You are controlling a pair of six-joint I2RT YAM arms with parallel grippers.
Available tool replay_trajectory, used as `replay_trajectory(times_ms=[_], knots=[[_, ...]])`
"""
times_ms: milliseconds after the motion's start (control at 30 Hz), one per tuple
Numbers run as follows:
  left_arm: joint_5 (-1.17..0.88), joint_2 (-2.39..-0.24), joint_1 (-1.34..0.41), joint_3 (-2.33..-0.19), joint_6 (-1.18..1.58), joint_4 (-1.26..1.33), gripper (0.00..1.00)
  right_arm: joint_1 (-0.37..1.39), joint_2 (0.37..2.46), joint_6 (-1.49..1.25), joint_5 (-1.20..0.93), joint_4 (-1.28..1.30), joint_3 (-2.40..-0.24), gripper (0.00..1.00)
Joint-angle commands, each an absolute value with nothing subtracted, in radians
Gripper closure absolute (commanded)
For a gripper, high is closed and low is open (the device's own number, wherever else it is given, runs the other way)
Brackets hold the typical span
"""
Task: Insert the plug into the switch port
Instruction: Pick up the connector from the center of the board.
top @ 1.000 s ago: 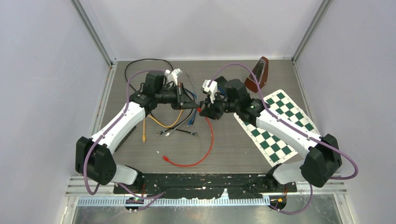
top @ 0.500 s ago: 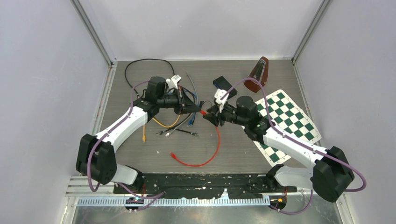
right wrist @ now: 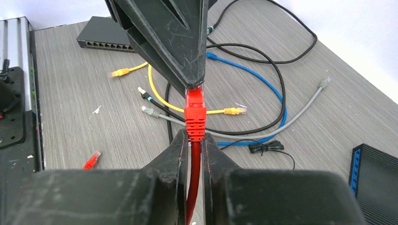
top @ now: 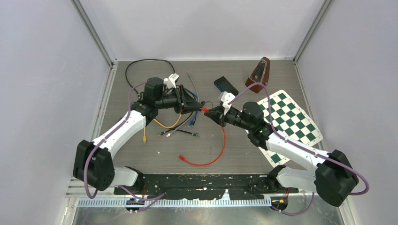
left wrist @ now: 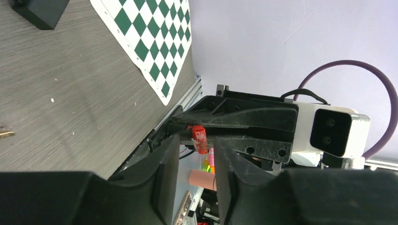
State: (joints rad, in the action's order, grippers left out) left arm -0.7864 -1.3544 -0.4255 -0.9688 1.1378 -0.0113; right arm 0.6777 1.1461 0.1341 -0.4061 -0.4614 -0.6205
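The red plug (right wrist: 195, 112) on the end of a red cable (top: 220, 145) is held in mid-air over the table's middle. My right gripper (right wrist: 195, 136) is shut on the plug's boot, and it shows in the top view (top: 213, 113). My left gripper (left wrist: 198, 150) is open. Its fingertips (right wrist: 187, 70) meet the plug's front end, and the plug (left wrist: 199, 138) shows in the gap between them. The black switch (right wrist: 105, 40) with its row of ports lies flat near the left table edge. In the top view my left arm mostly hides it.
Yellow (right wrist: 159, 93), blue (right wrist: 263, 93), grey (right wrist: 300, 110) and black (top: 141, 63) cables lie tangled under the grippers. The red cable's other plug (top: 182, 158) lies near the front. A black box (top: 226, 86), a brown metronome (top: 259, 74) and a checkered mat (top: 291, 124) are at the right.
My right arm pulled back and rose slightly towards the right, uncovering the black box. My left gripper followed slightly right, staying at the plug. The red cable's loose end slid right.
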Motion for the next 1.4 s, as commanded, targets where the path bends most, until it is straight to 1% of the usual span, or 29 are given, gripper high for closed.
replay_trajectory(times_ms=[0, 67, 167, 233, 367, 500, 600, 733, 900, 1000, 1100, 1367], knots=[[-0.818, -1.293, -0.427, -0.991, 1.030, -0.010, 0.57, 0.658, 1.110, 0.101, -0.472, -0.394, -0.723, 0.95], [-0.847, -1.262, -0.423, -0.992, 0.983, 0.028, 0.47, 0.641, 1.127, 0.122, -0.519, -0.302, -0.773, 0.95], [-0.864, -1.213, -0.416, -1.000, 0.891, 0.033, 0.39, 0.592, 1.168, 0.126, -0.608, -0.140, -0.856, 0.95], [-0.854, -1.191, -0.416, -1.036, 0.776, -0.062, 0.36, 0.558, 1.194, 0.099, -0.741, -0.091, -0.911, 0.95], [-0.804, -1.162, -0.416, -1.091, 0.559, -0.234, 0.35, 0.510, 1.219, 0.013, -0.911, -0.075, -0.973, 0.95], [-0.789, -1.122, -0.416, -1.092, 0.472, -0.239, 0.34, 0.498, 1.223, -0.020, -0.975, -0.035, -1.011, 0.95], [-0.801, -1.097, -0.416, -1.082, 0.444, -0.197, 0.31, 0.499, 1.233, -0.026, -1.000, -0.008, -1.031, 0.95], [-0.824, -1.108, -0.416, -1.107, 0.410, -0.204, 0.31, 0.499, 1.241, -0.045, -1.029, -0.008, -1.041, 0.95], [-0.899, -1.143, -0.416, -1.139, 0.393, -0.223, 0.32, 0.498, 1.234, -0.084, -1.064, -0.038, -1.035, 0.95], [-0.942, -1.150, -0.416, -1.125, 0.414, -0.183, 0.33, 0.499, 1.242, -0.106, -1.075, -0.051, -1.034, 0.95], [-0.963, -1.161, -0.416, -1.117, 0.430, -0.162, 0.33, 0.499, 1.250, -0.115, -1.079, -0.058, -1.033, 0.95], [-0.986, -1.201, -0.430, -1.123, 0.449, -0.147, 0.38, 0.500, 1.268, -0.162, -1.084, -0.094, -1.036, 0.95]])
